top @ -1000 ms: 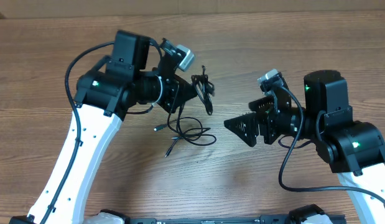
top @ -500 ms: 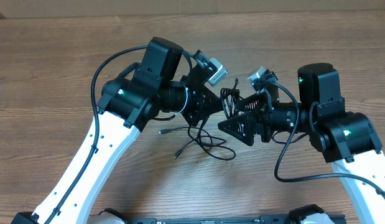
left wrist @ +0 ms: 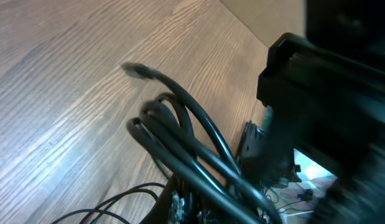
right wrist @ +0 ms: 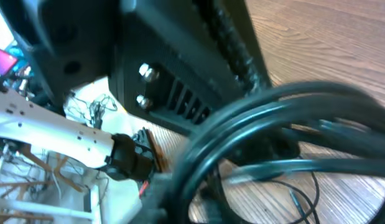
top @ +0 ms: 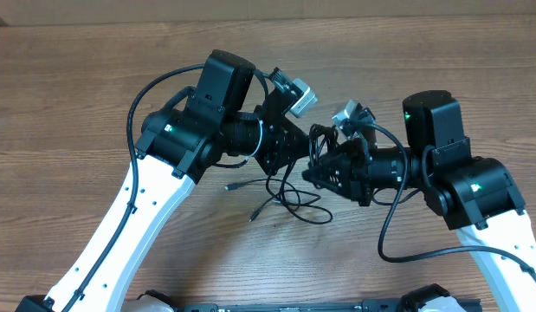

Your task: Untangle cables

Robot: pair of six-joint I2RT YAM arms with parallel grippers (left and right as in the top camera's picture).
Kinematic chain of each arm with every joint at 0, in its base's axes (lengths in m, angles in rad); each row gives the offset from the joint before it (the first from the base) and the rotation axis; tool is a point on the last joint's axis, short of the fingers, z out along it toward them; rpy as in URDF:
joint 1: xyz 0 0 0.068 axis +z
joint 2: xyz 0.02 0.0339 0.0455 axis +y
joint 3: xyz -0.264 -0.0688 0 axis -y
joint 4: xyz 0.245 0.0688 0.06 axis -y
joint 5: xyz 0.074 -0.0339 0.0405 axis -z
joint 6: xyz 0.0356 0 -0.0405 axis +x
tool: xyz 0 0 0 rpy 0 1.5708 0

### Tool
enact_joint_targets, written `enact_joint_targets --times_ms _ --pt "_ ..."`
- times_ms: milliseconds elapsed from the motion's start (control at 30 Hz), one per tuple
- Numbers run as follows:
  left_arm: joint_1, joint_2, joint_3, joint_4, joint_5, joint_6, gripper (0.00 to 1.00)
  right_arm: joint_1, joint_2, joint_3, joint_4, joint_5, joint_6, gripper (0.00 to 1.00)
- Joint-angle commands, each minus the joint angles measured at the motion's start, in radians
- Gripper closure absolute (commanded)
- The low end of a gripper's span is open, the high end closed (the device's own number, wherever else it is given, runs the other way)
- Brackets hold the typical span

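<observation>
The cables are thin black cords bunched in the air between my two grippers. Slack loops hang down onto the wooden table, with small plug ends lying to the left. My left gripper is shut on the bundle from the left. My right gripper meets it from the right and is closing on the same bundle. In the left wrist view the cable loops rise from my left gripper, one plug tip sticking out. In the right wrist view blurred cable loops cross my right gripper.
The two wrists nearly touch over the table's middle. The left arm's black body fills the right wrist view, and the right arm's housing fills the right side of the left wrist view. A thicker arm cable loops beside the right arm.
My left gripper carried the bundle rightward and now holds still. My right gripper moved left up to the bundle and went from open to nearly shut on it.
</observation>
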Motion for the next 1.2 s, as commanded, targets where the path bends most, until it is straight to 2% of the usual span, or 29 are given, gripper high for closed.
enact_joint_targets --times_ms 0,67,167,333,433,633,800,1000,1167 --pt "-0.003 -0.004 0.016 -0.001 -0.001 -0.014 0.96 0.011 -0.002 0.020 0.000 -0.006 0.015 0.96" --pt "-0.002 -0.004 0.016 -0.007 -0.023 -0.014 0.96 0.010 -0.002 0.020 0.000 0.036 0.061 0.96" --pt "-0.002 -0.004 0.016 -0.029 -0.061 -0.014 0.96 0.010 -0.002 0.020 -0.008 0.235 0.218 0.96" --pt "-0.002 -0.004 0.016 -0.081 -0.079 -0.002 0.96 0.010 -0.002 0.020 -0.084 0.684 0.515 0.96" --pt "-0.002 -0.004 0.016 -0.102 -0.079 0.002 0.96 0.010 -0.002 0.020 -0.127 0.822 0.614 0.96" --pt "-0.002 -0.004 0.016 -0.118 -0.063 0.037 0.96 0.010 -0.002 0.020 -0.225 1.008 0.708 0.96" --pt "-0.002 -0.004 0.017 -0.115 -0.045 0.058 0.96 0.009 -0.002 0.020 -0.283 1.042 0.711 0.96" --pt "-0.001 -0.009 0.017 -0.092 -0.041 0.059 0.96 0.008 -0.002 0.020 -0.371 1.130 0.786 0.96" --pt "0.006 -0.038 0.017 -0.067 0.062 0.159 0.96 0.008 -0.002 0.020 -0.394 1.139 0.788 0.96"
